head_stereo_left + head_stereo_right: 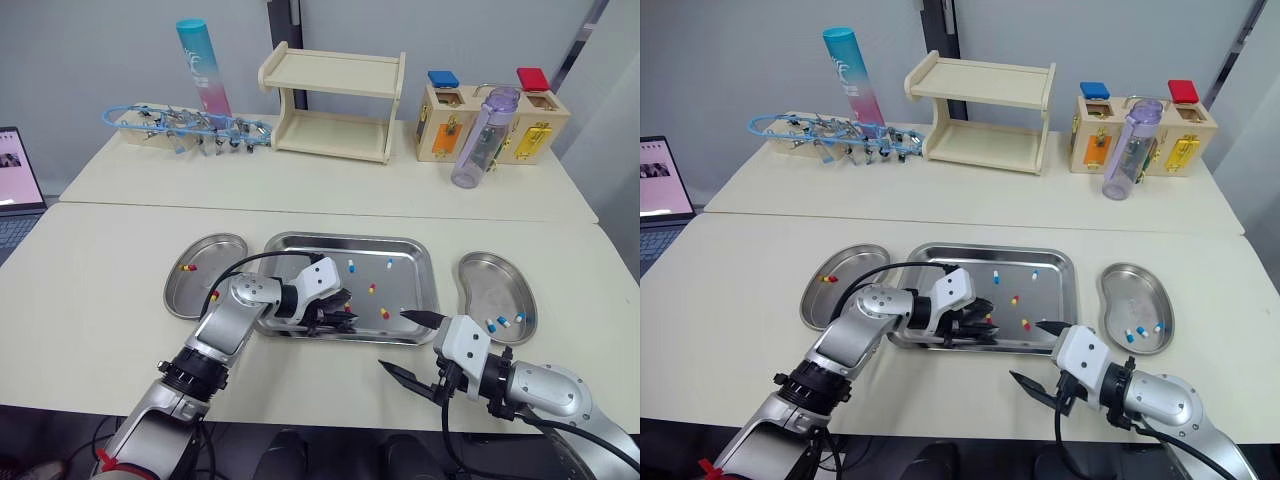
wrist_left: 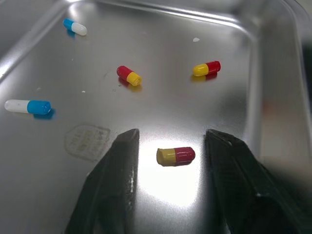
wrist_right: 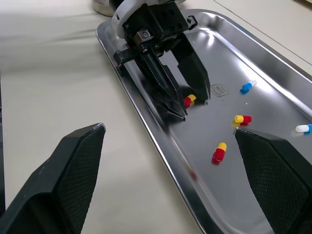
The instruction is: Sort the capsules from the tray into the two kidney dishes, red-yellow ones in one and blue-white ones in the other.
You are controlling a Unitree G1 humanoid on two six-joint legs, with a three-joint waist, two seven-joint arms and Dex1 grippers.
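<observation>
The left end effector point(image 2: 171, 138) was seen inside the rectangular stainless-steel tray point(image 1: 340, 238), fingers parted to either side of a red-and-yellow capsule point(image 2: 175, 156) that lay ungripped by the tray's near edge. The right end effector point(image 1: 398, 340) was held wide open and empty over the bench point(image 1: 100, 300), near its front edge.

Bare tray point(image 1: 345, 238) floor lies open at 12 o'clock of the left gripper point(image 1: 343, 318); the right gripper point(image 1: 391, 338) crowds 4 o'clock.
</observation>
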